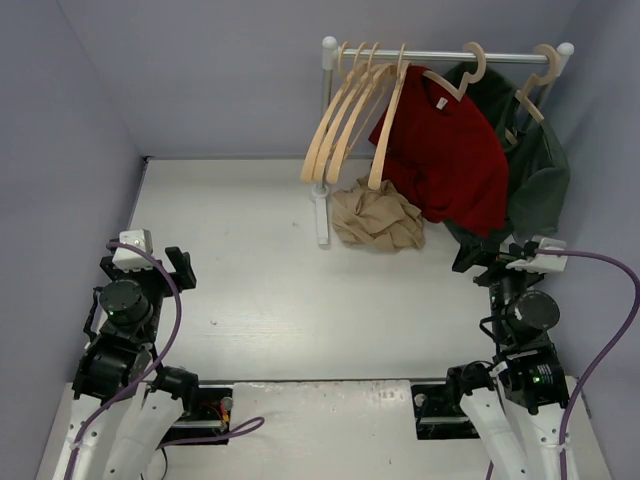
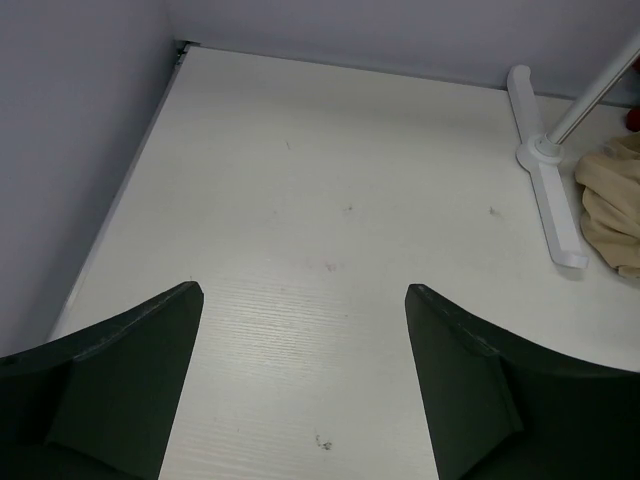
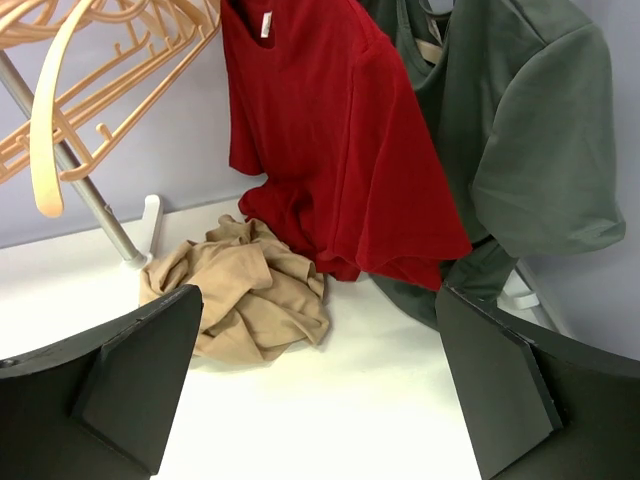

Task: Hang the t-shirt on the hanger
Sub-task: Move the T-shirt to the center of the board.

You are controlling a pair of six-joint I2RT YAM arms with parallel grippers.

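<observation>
The tan t-shirt (image 1: 377,217) lies crumpled on the table under the rail, next to the rack's foot; it also shows in the right wrist view (image 3: 243,291) and at the edge of the left wrist view (image 2: 614,203). Several bare pale wooden hangers (image 1: 345,118) hang side by side at the left end of the rail, also in the right wrist view (image 3: 90,70). My left gripper (image 1: 150,262) is open and empty at the near left, far from the shirt. My right gripper (image 1: 487,255) is open and empty at the near right, its jaws facing the shirt from a distance.
A white rack (image 1: 324,150) stands at the back, its foot (image 2: 548,180) on the table. A dark red t-shirt (image 1: 445,150) and a dark green garment (image 1: 530,165) hang on hangers at the rail's right, their hems reaching near the table. Grey walls enclose left, back and right.
</observation>
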